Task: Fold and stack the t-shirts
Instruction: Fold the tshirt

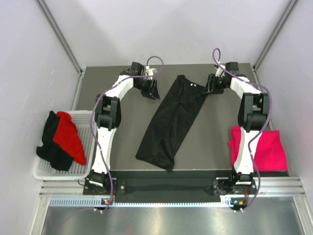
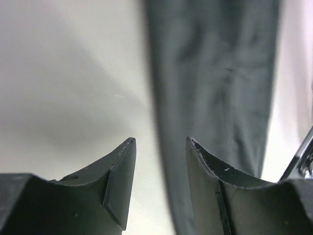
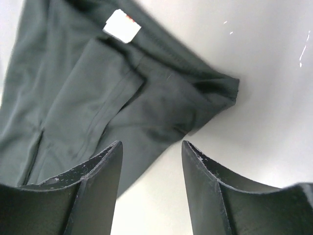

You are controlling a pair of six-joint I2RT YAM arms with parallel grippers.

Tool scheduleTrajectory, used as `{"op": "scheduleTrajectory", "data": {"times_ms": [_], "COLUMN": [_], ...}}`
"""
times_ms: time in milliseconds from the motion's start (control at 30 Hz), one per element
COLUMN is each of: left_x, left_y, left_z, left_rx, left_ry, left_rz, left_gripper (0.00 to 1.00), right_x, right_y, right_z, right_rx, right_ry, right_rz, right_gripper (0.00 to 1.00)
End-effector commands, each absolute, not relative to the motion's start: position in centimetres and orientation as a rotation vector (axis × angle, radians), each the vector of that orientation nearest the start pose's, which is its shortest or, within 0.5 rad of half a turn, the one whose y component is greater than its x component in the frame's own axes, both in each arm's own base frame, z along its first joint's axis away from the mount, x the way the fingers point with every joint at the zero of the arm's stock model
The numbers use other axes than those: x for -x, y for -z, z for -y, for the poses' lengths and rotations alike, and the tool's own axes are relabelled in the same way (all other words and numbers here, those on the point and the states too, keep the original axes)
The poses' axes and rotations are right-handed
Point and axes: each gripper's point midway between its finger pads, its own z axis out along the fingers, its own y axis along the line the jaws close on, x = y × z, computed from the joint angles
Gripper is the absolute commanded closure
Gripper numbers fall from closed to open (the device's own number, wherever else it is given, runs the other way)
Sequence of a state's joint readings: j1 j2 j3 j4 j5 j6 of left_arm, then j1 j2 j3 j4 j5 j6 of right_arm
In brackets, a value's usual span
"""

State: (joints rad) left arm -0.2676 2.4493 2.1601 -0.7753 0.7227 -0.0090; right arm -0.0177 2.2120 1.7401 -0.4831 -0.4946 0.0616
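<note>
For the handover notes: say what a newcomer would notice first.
The black t-shirt, folded into a long diagonal strip across the middle, with the left gripper and right gripper open either side of its far end. Then colour: a pink t-shirt at near right, and red and black tees heaped in the white basket at left.

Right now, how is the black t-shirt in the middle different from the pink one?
The black t-shirt is a long, narrow strip lying slantwise mid-table; the pink t-shirt is a short, squarish bundle at the right edge. The black one shows a white tag; the pink one shows none. Both lie on the table.
</note>
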Motion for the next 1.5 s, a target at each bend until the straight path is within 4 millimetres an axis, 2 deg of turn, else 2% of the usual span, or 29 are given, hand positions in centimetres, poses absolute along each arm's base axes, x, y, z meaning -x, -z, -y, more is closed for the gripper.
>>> {"op": "scheduleTrajectory", "data": {"times_ms": [0,33,100,133,167,267,300,433,500,667,767,867,900,1000,1033,1200,1233,1267,1300,1367,1400,1467], "left_x": [-50.5,-51.2,-51.6,-51.9,-51.9,-51.8,-51.7,-51.7,-51.8,-52.6,-53.3,-53.9,-54.0,-54.4,-54.9,-55.8,-56.1,-56.3,-55.8,-56.1,-55.8,-55.9], "left_y": [-7.5,-7.7,-6.0,-6.1,-5.2,-4.7,-3.7,-2.1,-0.9,0.6,0.7,1.1,1.4,1.8,2.4,3.1,3.2,2.6,3.1,2.5,2.9,2.0], "left_z": [26.9,27.1,27.5,27.8,27.9,28.7,28.8,29.8,30.0,30.0,30.0,29.8,29.7,28.8,27.7,23.7,22.2,21.6,20.8,18.9,17.7,16.8], "left_rx": [-0.538,-0.541,-0.531,-0.533,-0.528,-0.523,-0.511,-0.516,-0.509,-0.514,-0.533,-0.522,-0.508,-0.416,-0.366,-0.199,-0.156,-0.14,-0.1,-0.05,-0.013,-0.003], "left_ry": [1.159,1.169,1.201,1.215,1.234,1.317,1.335,1.347,1.334,1.268,1.243,1.192,1.175,1.164,1.143,1.085,1.078,1.086,1.094,1.11,1.107,1.113], "left_rz": [-2.439,-2.414,-2.422,-2.408,-2.413,-2.395,-2.41,-2.412,-2.425,-2.429,-2.406,-2.411,-2.425,-2.46,-2.475,-2.527,-2.533,-2.521,-2.543,-2.533,-2.545,-2.521], "left_gripper": [0.5,0.5,0.5,0.5,0.5,0.5,0.5,0.53,0.58,0.67,0.71,0.99,1.0,1.0,1.0,1.0,1.0,1.0,1.0,1.0,1.0,1.0], "right_x": [-51.3,-50.8,-49.4,-48.9,-48.1,-47.1,-46.9,-46.7,-46.6,-46.6,-46.4,-46.3,-46.3,-46.3,-46.3,-46.3,-46.4,-46.4,-46.4,-46.5,-46.5,-46.7], "right_y": [-11.3,-11.4,-11.7,-11.6,-11.7,-12.1,-12.2,-12.6,-12.8,-12.8,-12.6,-12.2,-12.2,-12.1,-12.2,-12.1,-11.9,-11.9,-11.7,-11.4,-11.2,-10.7], "right_z": [-7.2,-7.0,-6.7,-6.5,-6.5,-5.9,-5.7,-4.7,-4.4,-4.0,-3.7,-3.6,-3.6,-3.6,-3.6,-3.6,-3.6,-3.6,-3.5,-3.5,-3.5,-3.6], "right_rx": [0.187,0.223,0.238,0.24,0.236,0.226,0.225,0.222,0.217,0.219,0.217,0.211,0.211,0.21,0.213,0.206,0.204,0.204,0.205,0.202,0.199,0.195], "right_ry": [-0.633,-0.623,-0.614,-0.609,-0.611,-0.609,-0.602,-0.55,-0.545,-0.515,-0.509,-0.508,-0.505,-0.506,-0.506,-0.507,-0.506,-0.506,-0.506,-0.507,-0.508,-0.516], "right_rz": [-2.368,-2.361,-2.363,-2.367,-2.374,-2.37,-2.369,-2.366,-2.367,-2.366,-2.373,-2.381,-2.379,-2.38,-2.379,-2.378,-2.382,-2.383,-2.384,-2.389,-2.392,-2.401], "right_gripper": [0.47,0.48,0.48,0.47,0.47,0.47,0.47,0.47,0.46,0.46,0.46,0.46,0.46,0.46,0.46,0.46,0.46,0.46,0.46,0.46,0.46,0.46]}}
